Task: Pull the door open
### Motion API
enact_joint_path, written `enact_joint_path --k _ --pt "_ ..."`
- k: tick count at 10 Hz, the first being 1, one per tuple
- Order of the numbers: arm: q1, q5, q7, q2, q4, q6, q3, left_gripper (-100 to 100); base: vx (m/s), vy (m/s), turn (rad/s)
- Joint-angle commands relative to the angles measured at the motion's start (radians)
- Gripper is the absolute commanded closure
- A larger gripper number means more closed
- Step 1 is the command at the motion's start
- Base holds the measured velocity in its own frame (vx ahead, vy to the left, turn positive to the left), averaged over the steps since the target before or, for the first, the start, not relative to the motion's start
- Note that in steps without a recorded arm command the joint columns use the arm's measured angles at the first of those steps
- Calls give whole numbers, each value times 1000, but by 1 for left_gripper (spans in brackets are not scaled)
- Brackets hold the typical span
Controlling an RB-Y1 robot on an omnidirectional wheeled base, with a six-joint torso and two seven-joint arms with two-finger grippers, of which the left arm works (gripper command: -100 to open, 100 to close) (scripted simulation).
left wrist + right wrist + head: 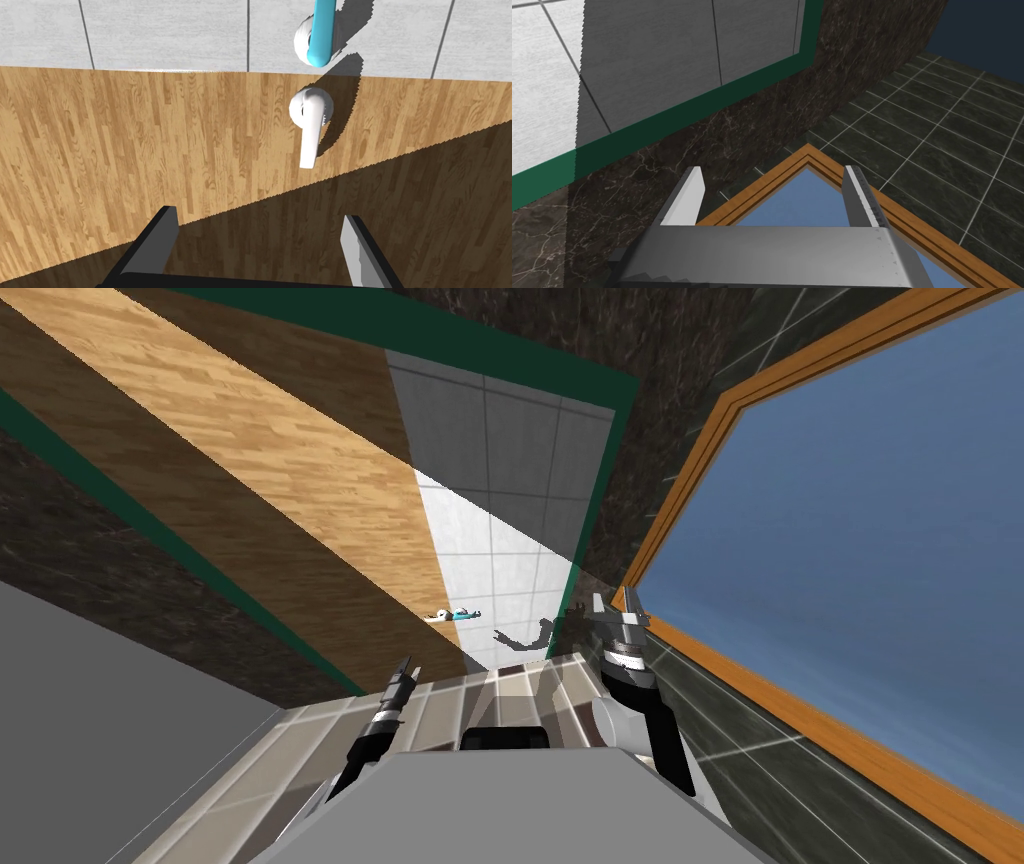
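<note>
Left wrist view faces the wooden door (150, 150). The left gripper (259, 219), fingers spread, hovers short of the white lever handle (311, 125) near the door's free edge, apparently lining up a grasp. The right gripper (773, 172), also spread, hangs aside, likely idle.

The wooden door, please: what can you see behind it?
Past the edge of the wooden door show light grey tiles and a blue lever handle. Whatever lies behind the panel itself is covered.

The blue handle (320, 35) is cut off by the picture edge in the left wrist view, and in the head view it is too small to show its shape.
</note>
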Motion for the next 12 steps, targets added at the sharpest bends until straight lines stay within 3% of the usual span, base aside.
enact_joint_path --k 1,5,11,12 --pt "-4 4 4 5 31 -14 4 -100 112 23 -30" --pt "-29 18 13 24 152 -54 18 -100 156 47 -67" --pt "-49 29 21 37 241 -84 29 -100 101 28 -34" --pt "-50 27 20 36 237 -82 28 -100 44 7 -8"
